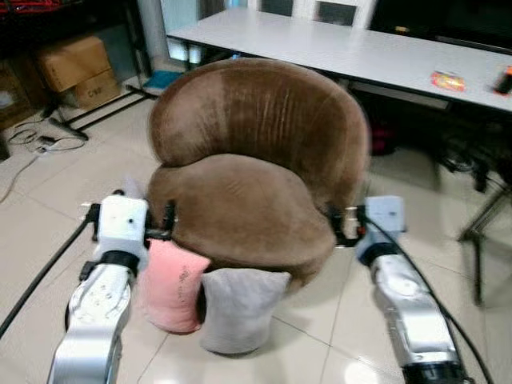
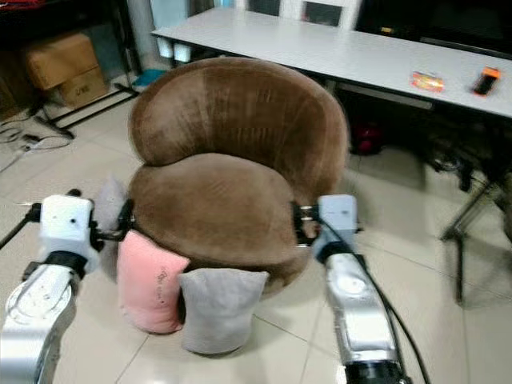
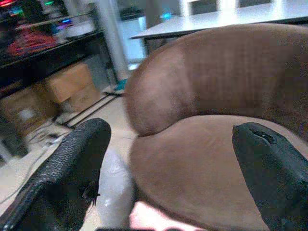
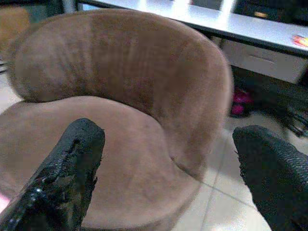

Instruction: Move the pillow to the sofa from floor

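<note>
A pink pillow point(image 1: 172, 288) stands on the tiled floor, leaning against the front left of the brown round sofa chair point(image 1: 240, 208). A grey pillow point(image 1: 240, 308) stands right beside it, under the seat's front edge. A third, pale pillow point(image 2: 108, 204) rests on the floor by the chair's left side. My left gripper point(image 1: 164, 224) is open at the seat's left edge, just above the pink pillow, holding nothing. My right gripper point(image 1: 340, 226) is open at the seat's right edge, also holding nothing. The sofa seat point(image 4: 120, 144) shows between the spread fingers in both wrist views.
A long white table point(image 1: 344, 48) stands behind the chair with an orange packet point(image 1: 448, 80) on it. Cardboard boxes point(image 1: 76, 68) and loose cables point(image 1: 32, 140) lie at the far left. Metal chair legs point(image 1: 480, 232) stand at the right.
</note>
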{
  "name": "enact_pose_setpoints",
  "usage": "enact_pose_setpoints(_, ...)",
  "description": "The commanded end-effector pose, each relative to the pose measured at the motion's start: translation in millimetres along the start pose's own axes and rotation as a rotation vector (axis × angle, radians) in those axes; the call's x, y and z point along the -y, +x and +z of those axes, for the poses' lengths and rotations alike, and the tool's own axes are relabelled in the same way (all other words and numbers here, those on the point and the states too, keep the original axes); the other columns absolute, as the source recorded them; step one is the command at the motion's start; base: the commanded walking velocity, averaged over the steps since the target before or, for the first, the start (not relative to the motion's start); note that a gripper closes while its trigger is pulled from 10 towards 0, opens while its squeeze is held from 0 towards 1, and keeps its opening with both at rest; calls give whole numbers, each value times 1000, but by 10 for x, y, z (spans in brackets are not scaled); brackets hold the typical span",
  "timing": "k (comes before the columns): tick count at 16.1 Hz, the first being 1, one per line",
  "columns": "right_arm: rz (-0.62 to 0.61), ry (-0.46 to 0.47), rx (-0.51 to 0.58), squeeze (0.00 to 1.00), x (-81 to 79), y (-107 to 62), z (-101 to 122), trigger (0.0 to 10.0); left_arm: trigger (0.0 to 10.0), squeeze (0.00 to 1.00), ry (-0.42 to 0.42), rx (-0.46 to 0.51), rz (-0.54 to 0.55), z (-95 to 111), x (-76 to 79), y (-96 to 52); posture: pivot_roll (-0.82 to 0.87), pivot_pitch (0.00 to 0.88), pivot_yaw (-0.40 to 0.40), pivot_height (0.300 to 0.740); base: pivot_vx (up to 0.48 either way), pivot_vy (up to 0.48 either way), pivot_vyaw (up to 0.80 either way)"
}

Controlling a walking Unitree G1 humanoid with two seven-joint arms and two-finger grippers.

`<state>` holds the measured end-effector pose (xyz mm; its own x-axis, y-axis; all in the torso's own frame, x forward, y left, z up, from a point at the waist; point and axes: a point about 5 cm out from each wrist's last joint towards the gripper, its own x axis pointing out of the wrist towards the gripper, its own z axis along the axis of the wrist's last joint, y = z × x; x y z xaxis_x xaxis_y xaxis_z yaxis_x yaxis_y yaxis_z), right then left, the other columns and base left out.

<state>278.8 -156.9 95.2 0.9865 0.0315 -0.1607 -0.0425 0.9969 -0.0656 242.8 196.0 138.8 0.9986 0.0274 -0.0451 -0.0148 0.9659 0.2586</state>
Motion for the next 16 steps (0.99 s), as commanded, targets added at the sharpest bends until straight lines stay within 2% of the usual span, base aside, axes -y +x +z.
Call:
enact_pose_setpoints(1, 39, 0, 25, 0, -108, 21, 67, 10000, 10000, 0, 12, -9, 20, -18, -58, -7, -39, 0, -22, 740, 274, 0, 800)
enact_pose_setpoints(3, 30, -1, 22, 0, -107, 27, 63, 10000, 10000, 0, 11, -9, 20, -18, -59, -8, -39, 0, -22, 740, 270, 0, 800)
enact_pose_setpoints(7, 9, 34, 12, 0, -78, 42, 52, 10000, 10000, 0, 10, -7, 20, -18, -52, -4, -39, 0, -24, 740, 272, 0, 0)
enact_pose_setpoints(16, -14, 40, 11, 0, -51, 63, 54, 10000, 10000, 0, 4, -4, 12, -19, -43, 6, -39, 0, -25, 740, 274, 0, 0)
